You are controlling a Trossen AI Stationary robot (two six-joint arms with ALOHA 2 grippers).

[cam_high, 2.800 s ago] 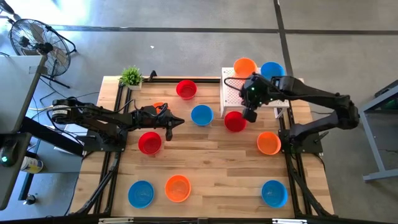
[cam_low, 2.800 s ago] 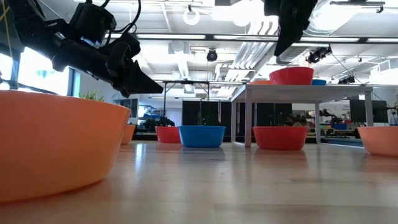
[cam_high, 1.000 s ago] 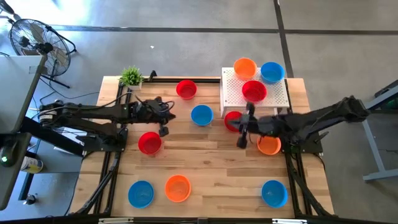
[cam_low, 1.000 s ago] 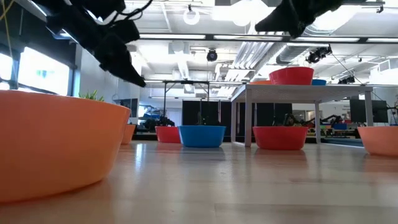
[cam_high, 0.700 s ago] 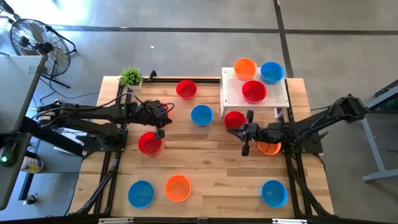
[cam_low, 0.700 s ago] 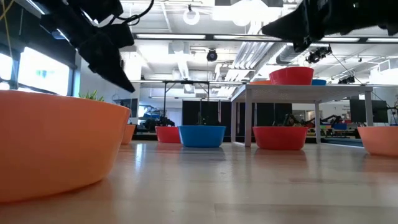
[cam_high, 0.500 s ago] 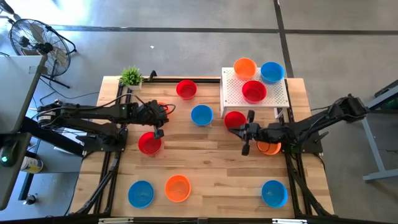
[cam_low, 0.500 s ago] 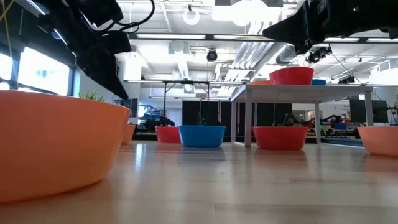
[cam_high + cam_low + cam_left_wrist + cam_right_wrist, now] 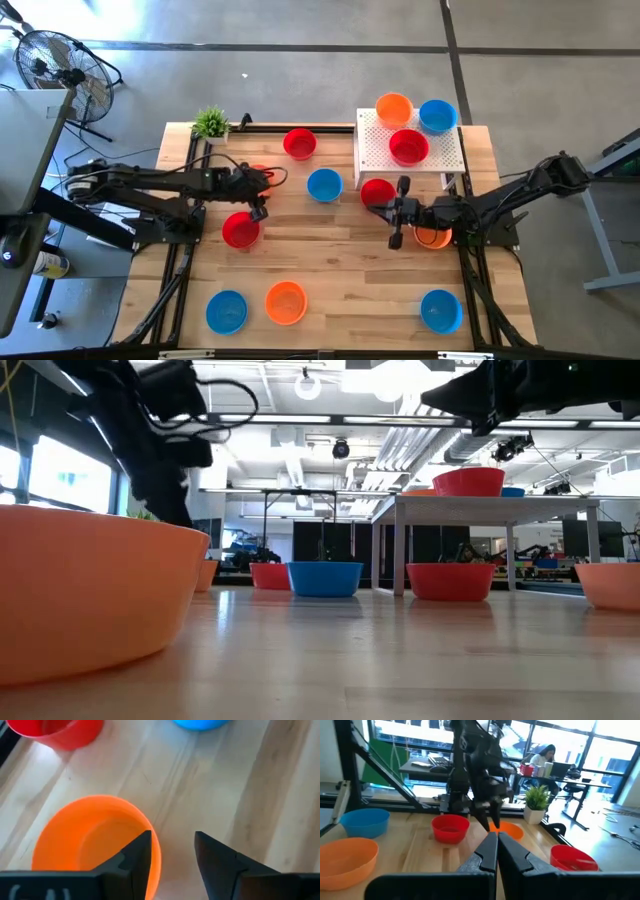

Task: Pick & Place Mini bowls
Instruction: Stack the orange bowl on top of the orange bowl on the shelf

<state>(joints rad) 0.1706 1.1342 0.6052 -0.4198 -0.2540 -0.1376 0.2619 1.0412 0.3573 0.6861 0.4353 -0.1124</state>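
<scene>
Hovering over the back-left part of the bench (image 9: 340,260), fingers parted and pointing down: the left end effector (image 9: 172,852), straddling the near rim of an orange mini bowl (image 9: 95,840), one finger (image 9: 135,857) inside the rim, the other outside over bare wood (not yet gripping it). Lying just beyond that bowl in the left wrist view: a red mini bowl (image 9: 55,732) and a blue mini bowl (image 9: 200,724). Reaching in low from the right side, stretched level above the middle of the bench: the right end effector (image 9: 496,850), fingers pressed together and holding nothing, just beside the red mini bowl (image 9: 377,193) in front of the white perforated stand (image 9: 375,150) and right next to the orange one on the right side. Sitting on top of that stand: three mini bowls, orange (image 9: 394,108), blue (image 9: 437,115) and red (image 9: 408,146). Lying scattered elsewhere on the bench: the remaining bowls, near the front edge and along the back.
</scene>
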